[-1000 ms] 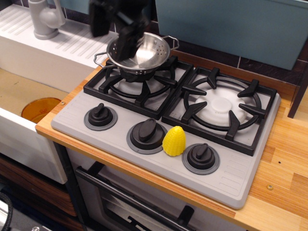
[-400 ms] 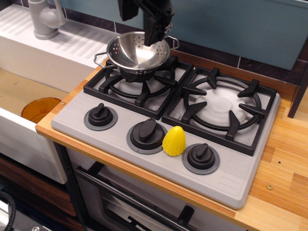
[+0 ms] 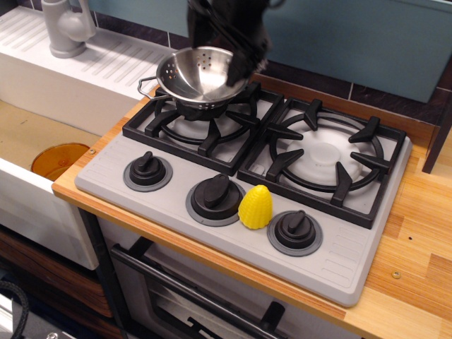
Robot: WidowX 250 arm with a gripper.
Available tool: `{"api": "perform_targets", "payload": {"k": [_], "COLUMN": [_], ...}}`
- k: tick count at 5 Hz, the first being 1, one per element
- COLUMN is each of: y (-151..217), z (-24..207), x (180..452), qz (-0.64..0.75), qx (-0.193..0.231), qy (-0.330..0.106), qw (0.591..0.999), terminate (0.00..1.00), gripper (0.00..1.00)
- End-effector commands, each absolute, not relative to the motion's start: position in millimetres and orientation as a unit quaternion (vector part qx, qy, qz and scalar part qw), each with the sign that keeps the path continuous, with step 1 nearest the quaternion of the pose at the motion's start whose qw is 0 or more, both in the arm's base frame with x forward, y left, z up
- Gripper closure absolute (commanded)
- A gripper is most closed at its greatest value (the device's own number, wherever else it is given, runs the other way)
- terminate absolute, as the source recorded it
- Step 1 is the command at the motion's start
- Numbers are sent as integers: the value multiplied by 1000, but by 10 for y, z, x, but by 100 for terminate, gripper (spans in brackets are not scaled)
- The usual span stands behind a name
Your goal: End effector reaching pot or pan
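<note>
The shiny steel colander with perforated holes and wire loop handles stands on the rear left burner grate of the toy stove. My black gripper hangs from the top of the view, blurred by motion. It is over the colander's right rear rim and covers the right handle. Its fingers are too blurred to tell whether they are open or shut. I cannot tell whether it touches the rim.
A yellow toy corn stands between the middle knob and right knob. The right burner is bare. An orange bowl lies in the sink at left. A grey faucet stands at the back left.
The gripper has swung from over the colander's left side to its right rear rim. The colander has not moved.
</note>
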State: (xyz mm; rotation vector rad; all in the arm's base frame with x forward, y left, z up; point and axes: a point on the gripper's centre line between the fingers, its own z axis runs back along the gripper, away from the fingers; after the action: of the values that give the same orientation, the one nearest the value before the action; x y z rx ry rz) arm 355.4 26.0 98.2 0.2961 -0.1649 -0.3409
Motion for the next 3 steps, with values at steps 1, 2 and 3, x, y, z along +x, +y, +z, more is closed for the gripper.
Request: {"api": "perform_targets", "payload": {"k": [1, 2, 3], "y": [181, 196, 177], "z": [834, 685, 546], "x": [3626, 3624, 3590], "qz": [-145, -141, -154], "qx": [129, 111, 82], "qy": [-90, -83, -37], "qw": [977, 980, 984], "terminate": [0, 0, 0], "gripper": [0, 0, 0]}}
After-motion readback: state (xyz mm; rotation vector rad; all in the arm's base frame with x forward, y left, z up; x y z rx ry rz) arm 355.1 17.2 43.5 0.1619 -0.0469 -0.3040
